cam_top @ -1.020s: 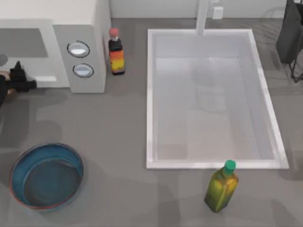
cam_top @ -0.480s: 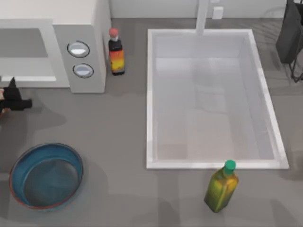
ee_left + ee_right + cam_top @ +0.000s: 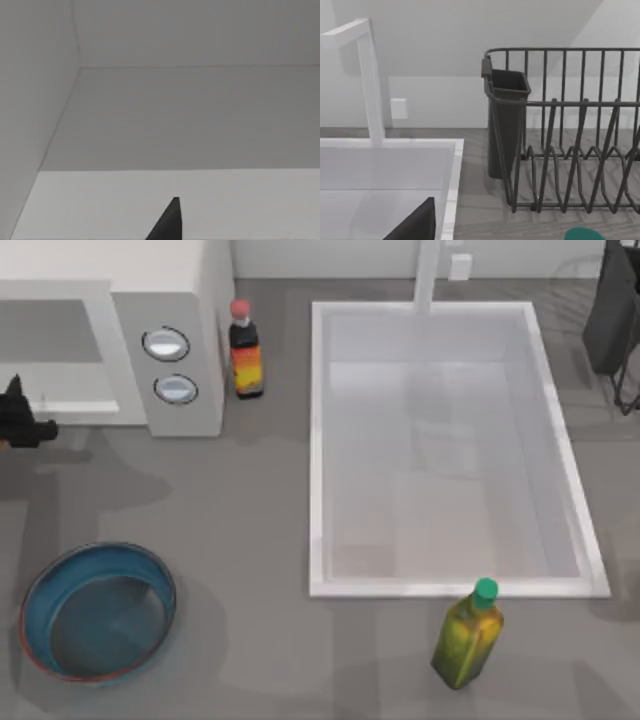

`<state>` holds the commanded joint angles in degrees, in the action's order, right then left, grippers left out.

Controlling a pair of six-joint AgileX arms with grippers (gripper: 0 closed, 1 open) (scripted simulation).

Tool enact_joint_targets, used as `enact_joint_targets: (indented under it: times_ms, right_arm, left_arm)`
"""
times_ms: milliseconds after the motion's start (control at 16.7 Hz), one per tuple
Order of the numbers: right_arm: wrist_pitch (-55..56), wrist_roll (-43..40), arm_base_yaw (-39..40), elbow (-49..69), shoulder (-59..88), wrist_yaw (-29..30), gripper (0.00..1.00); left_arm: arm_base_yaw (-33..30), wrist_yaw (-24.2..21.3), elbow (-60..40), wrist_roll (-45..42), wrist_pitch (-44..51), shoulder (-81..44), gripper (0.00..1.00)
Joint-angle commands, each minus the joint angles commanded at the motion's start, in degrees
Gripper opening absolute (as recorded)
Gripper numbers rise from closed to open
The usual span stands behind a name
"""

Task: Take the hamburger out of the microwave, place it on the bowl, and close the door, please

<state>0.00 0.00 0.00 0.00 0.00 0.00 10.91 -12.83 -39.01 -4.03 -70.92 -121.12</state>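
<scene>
the left gripper [image 3: 18,423] hovers just in front of the microwave [image 3: 110,340]; i cannot tell how far its fingers are open, or whether they hold the hamburger. the bowl [image 3: 98,612] sits empty, well in front of the microwave. if the gripper has no firm hold, the hamburger could drop short of the bowl.

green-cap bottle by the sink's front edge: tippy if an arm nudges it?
Likely yes. The green-cap bottle stands upright, tall for its base, so a push near the cap would probably topple it. It looks smooth and glossy, so possibly slippery. Once down, it could roll toward the sink.

Sauce bottle [image 3: 245,360] left of sink [image 3: 450,440]; oil bottle [image 3: 468,635] below.
</scene>
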Motion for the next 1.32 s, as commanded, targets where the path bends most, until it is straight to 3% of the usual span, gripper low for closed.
enact_joint_targets:
  times_ms: [420, 900, 1080, 1320]
  right_arm:
    - [0.0, 0.0, 0.0, 0.0, 0.0, 0.0, 1.0]
    - [0.0, 0.0, 0.0, 0.0, 0.0, 0.0, 1.0]
    - [0.0, 0.0, 0.0, 0.0, 0.0, 0.0, 1.0]
    - [0.0, 0.0, 0.0, 0.0, 0.0, 0.0, 1.0]
  left_arm:
    - [0.07, 0.15, -0.19, -0.09, 14.63, 14.17, 0.0]
    - [-0.44, 0.71, -0.8, 1.36, 17.25, 15.28, 0.0]
    - [-2.52, 2.99, -3.64, 8.09, 23.71, 15.34, 0.0]
    - [-7.38, 8.28, -10.07, 23.84, 38.84, 15.16, 0.0]
